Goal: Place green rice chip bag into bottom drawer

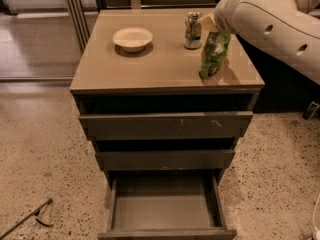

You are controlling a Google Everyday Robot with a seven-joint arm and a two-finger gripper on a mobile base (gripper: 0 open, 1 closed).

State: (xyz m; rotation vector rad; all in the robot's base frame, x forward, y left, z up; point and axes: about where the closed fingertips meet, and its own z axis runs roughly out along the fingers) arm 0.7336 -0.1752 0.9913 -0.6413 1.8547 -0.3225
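Note:
The green rice chip bag (215, 54) stands tilted at the right front of the cabinet top (150, 66), its lower edge at or just above the surface. My gripper (210, 25) comes in from the upper right on the white arm and is closing on the top of the bag. The bottom drawer (165, 206) is pulled open below, showing a grey inside with nothing in it.
A small green-and-white can (192, 30) stands just behind and left of the bag. A cream bowl (132, 38) sits at the back left of the top. The two upper drawers (165, 126) are slightly ajar. A thin tool (30, 218) lies on the speckled floor at the lower left.

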